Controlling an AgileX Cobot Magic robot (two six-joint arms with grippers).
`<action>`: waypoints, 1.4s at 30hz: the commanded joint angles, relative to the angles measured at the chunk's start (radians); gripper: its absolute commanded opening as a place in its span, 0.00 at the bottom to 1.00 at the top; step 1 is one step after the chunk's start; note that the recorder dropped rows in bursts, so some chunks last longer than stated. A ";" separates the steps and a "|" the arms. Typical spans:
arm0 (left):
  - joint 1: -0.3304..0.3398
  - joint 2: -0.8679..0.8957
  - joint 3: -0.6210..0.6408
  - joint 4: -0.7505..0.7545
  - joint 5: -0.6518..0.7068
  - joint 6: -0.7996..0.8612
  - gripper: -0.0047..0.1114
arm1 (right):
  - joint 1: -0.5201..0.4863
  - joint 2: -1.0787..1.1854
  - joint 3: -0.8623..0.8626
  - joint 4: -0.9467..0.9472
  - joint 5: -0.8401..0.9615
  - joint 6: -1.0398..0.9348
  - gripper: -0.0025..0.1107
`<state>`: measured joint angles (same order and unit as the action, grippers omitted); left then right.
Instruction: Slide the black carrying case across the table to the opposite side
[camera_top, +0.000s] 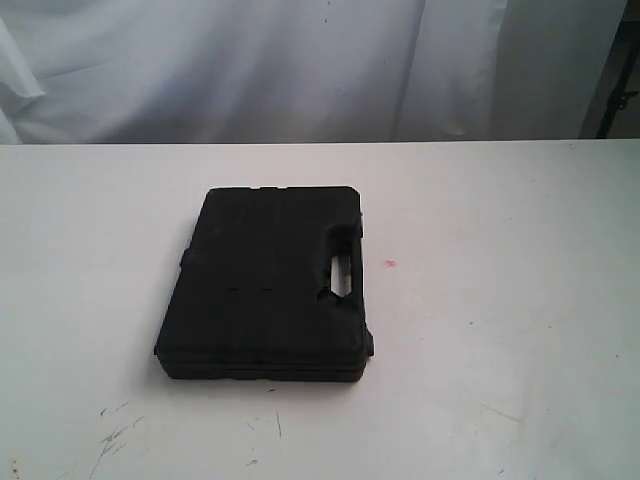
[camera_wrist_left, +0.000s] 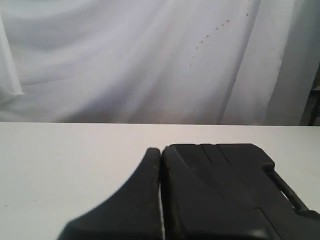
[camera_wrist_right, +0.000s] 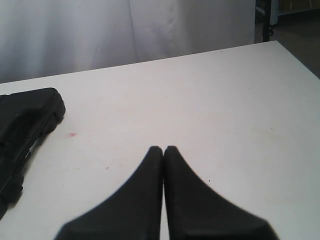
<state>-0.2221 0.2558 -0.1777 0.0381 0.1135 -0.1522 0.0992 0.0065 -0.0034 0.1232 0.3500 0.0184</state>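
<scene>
The black carrying case (camera_top: 270, 285) lies flat near the middle of the white table (camera_top: 500, 330), handle cut-out toward the right. Neither arm shows in the exterior view. In the left wrist view my left gripper (camera_wrist_left: 161, 150) is shut and empty, its tips in line with the case (camera_wrist_left: 235, 190) beyond; they do not touch it. In the right wrist view my right gripper (camera_wrist_right: 163, 148) is shut and empty over bare table, well apart from the case (camera_wrist_right: 25, 120).
A small pink spot (camera_top: 390, 263) marks the table right of the case. Dark scuff marks (camera_top: 115, 435) lie near the front left. White drapes (camera_top: 300, 60) hang behind the table's far edge. A dark stand (camera_top: 620, 90) shows at the back right.
</scene>
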 joint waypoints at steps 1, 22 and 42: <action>0.035 -0.083 0.062 -0.058 -0.005 0.046 0.04 | -0.006 -0.007 0.003 -0.001 -0.004 -0.004 0.02; 0.192 -0.256 0.178 -0.110 0.107 0.109 0.04 | -0.006 -0.007 0.003 -0.001 -0.004 -0.004 0.02; 0.235 -0.256 0.178 -0.104 0.153 0.109 0.04 | -0.006 -0.007 0.003 -0.001 -0.004 -0.004 0.02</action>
<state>0.0110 0.0038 -0.0043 -0.0630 0.2643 -0.0457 0.0992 0.0065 -0.0034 0.1232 0.3500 0.0184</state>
